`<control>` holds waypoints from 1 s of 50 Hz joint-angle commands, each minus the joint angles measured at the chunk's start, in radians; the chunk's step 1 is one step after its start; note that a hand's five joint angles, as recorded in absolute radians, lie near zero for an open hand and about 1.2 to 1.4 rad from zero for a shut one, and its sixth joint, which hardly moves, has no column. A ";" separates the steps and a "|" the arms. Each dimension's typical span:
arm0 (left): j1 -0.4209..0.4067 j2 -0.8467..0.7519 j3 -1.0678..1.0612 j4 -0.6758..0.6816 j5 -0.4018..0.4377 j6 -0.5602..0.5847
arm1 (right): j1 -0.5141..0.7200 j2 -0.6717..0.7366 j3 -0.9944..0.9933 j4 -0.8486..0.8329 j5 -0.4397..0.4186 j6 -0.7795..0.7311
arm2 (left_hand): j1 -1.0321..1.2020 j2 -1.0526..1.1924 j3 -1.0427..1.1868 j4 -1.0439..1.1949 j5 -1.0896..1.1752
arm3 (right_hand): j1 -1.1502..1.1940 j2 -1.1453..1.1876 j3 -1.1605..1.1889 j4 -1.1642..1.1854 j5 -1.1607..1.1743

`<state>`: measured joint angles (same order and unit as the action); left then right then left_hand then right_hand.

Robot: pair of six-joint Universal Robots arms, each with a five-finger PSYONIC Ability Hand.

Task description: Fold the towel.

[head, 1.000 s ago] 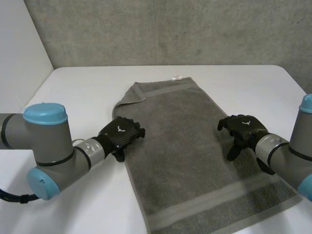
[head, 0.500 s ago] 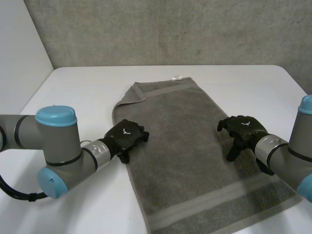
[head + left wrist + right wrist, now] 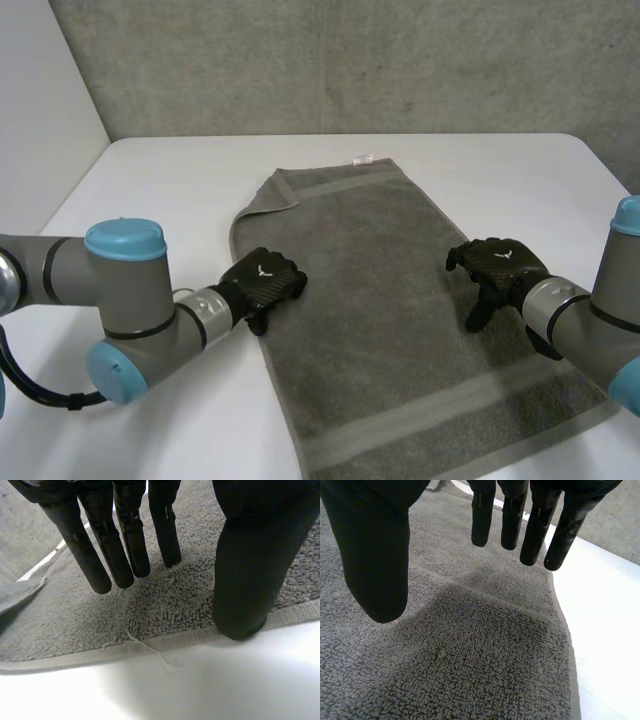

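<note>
A grey terry-cloth towel [image 3: 380, 300] lies flat on the white table [image 3: 180, 170], its long axis running from the far edge toward the near right corner, one far corner turned over on itself. The robot's black left hand [image 3: 262, 280] rests midway along the towel's left long edge, fingers [image 3: 125, 545] straight with tips on the pile and thumb [image 3: 250, 570] at the hem, grasping nothing. The black right hand [image 3: 497, 262] hovers just above the opposite long edge, fingers [image 3: 512, 520] relaxed and empty. A fold would likely begin with each hand pinching the edge beneath it.
</note>
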<state>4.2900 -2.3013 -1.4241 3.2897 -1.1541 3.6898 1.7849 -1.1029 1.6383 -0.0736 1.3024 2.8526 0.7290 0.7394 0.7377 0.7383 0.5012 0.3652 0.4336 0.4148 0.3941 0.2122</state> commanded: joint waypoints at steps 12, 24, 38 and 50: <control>-0.030 -0.003 0.025 0.004 -0.001 -0.001 | 0.001 0.000 0.002 0.000 0.000 0.001 | 0.210 0.199 0.201 0.200 0.263 | 0.040 -0.029 -0.010 0.011 0.018; -0.030 -0.023 0.056 0.016 -0.007 -0.001 | 0.001 -0.002 0.000 0.001 -0.002 0.001 | 0.666 0.656 0.657 0.657 0.719 | 0.040 -0.029 -0.010 0.011 0.018; -0.056 0.189 0.041 0.047 -0.105 -0.020 | 0.004 -0.023 -0.015 0.023 0.000 0.008 | 0.667 0.657 0.659 0.658 0.721 | 0.037 -0.032 -0.013 0.008 0.015; -0.059 0.319 -0.062 0.050 -0.107 -0.088 | 0.221 -0.061 -0.093 0.169 -0.020 0.348 | 0.667 0.657 0.659 0.658 0.721 | -0.191 -0.259 -0.240 -0.220 -0.212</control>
<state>4.2310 -2.0190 -1.4285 3.3356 -1.2648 3.6310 1.8893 -1.1640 1.5930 0.0497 1.2926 2.9726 1.1616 1.2128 1.2132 1.2166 1.0182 0.1985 0.4335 0.2064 0.2258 0.0581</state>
